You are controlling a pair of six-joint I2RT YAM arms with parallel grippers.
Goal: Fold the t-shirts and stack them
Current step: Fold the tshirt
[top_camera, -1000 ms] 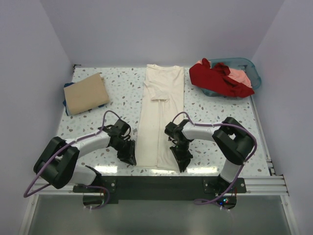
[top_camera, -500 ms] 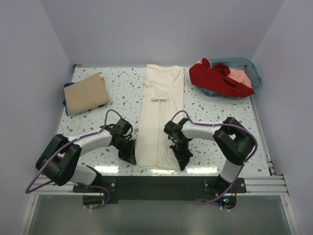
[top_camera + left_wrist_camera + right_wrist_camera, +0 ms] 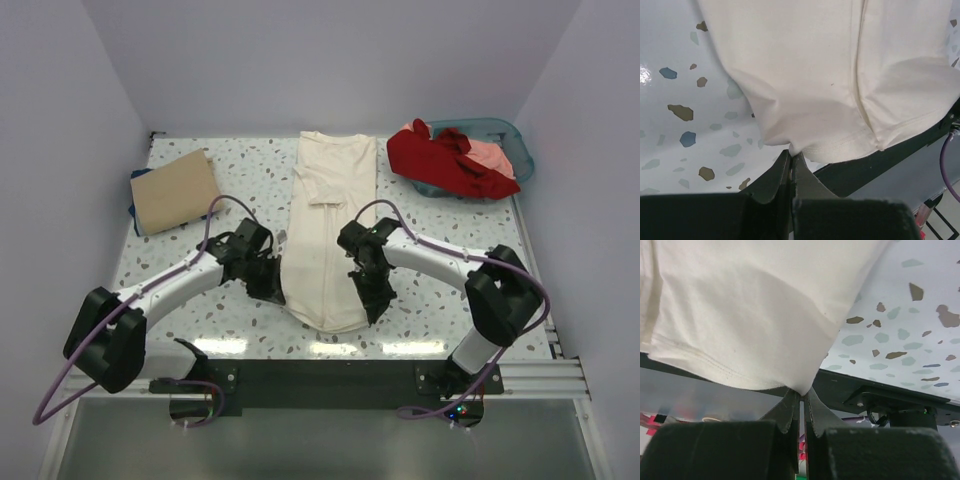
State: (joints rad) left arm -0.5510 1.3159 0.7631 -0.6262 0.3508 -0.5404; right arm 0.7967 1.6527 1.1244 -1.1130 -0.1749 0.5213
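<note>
A long cream t-shirt (image 3: 330, 215) lies down the middle of the table, folded lengthwise, its near hem lifted. My left gripper (image 3: 272, 290) is shut on the hem's left corner, as the left wrist view (image 3: 791, 151) shows. My right gripper (image 3: 372, 305) is shut on the hem's right corner, also seen in the right wrist view (image 3: 803, 391). The cream cloth (image 3: 810, 75) (image 3: 740, 310) hangs from both grippers above the table. A folded tan t-shirt (image 3: 175, 190) lies at the far left on a dark blue one (image 3: 133, 210). Red (image 3: 440, 160) and salmon-pink (image 3: 492, 157) t-shirts sit at the far right.
A teal plastic basket (image 3: 520, 150) at the far right holds the red and pink shirts. The speckled table (image 3: 450, 250) ends at a black rail (image 3: 320, 375) at the near edge. Walls close in the left, right and far sides.
Both grippers have lifted the cream shirt's near hem and carried it away from the table's near edge. The hem now bulges rounded between them.
</note>
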